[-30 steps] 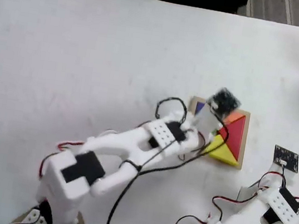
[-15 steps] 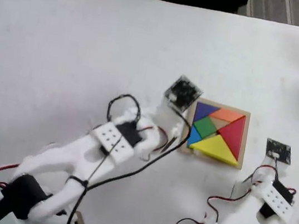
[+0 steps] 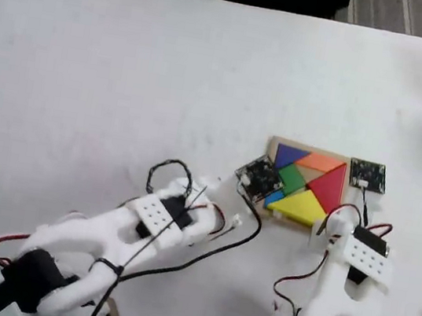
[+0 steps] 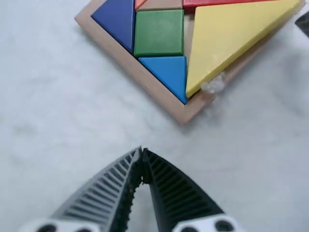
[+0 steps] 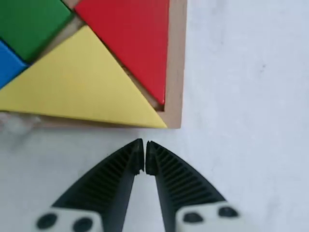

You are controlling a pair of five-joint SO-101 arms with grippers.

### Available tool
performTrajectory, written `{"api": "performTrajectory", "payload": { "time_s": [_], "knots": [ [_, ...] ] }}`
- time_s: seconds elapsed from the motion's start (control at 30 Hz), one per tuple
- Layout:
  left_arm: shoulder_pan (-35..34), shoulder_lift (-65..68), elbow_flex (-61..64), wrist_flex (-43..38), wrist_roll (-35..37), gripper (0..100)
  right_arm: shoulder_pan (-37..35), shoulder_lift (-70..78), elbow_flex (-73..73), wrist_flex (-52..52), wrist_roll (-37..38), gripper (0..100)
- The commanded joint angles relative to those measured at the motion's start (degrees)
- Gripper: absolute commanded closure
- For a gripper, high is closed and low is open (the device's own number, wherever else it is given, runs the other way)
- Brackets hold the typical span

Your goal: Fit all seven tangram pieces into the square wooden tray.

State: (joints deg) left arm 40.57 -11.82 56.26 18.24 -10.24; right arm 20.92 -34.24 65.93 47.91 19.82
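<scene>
On the table: the square wooden tray lay right of centre, holding a yellow triangle, red triangle, green square, blue triangle, purple piece and orange piece.
Left gripper: you had it pinched closed on nothing, just off one tray corner.
Right gripper: closed but for a hairline gap, empty, beside another corner.
Hidden: from above, the left wrist camera and right arm covered part of the tray's left edge, its near right corner and both grippers' tips.
Unclear: a wood-coloured patch beside the green square; piece or bare floor, you could not tell.
</scene>
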Motion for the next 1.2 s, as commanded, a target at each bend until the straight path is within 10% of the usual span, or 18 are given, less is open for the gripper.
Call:
{"api": "performTrajectory", "payload": {
  "time_s": [0.0, 0.43, 1.17],
  "knots": [
    [1.1, -2.86, -0.26, -1.32, -0.79, 98, -1.63, 0.31, -2.64, -3.65, -0.53, 98.0],
    [1.01, -2.86, -0.26, -1.32, -0.88, 98, -3.56, 21.14, -17.93, -0.31, -2.99, 98.1],
    [-0.84, -2.42, -0.35, -3.78, -0.88, 98, -16.48, 7.87, -20.92, 12.44, -11.16, 98.1]
  ]
}}
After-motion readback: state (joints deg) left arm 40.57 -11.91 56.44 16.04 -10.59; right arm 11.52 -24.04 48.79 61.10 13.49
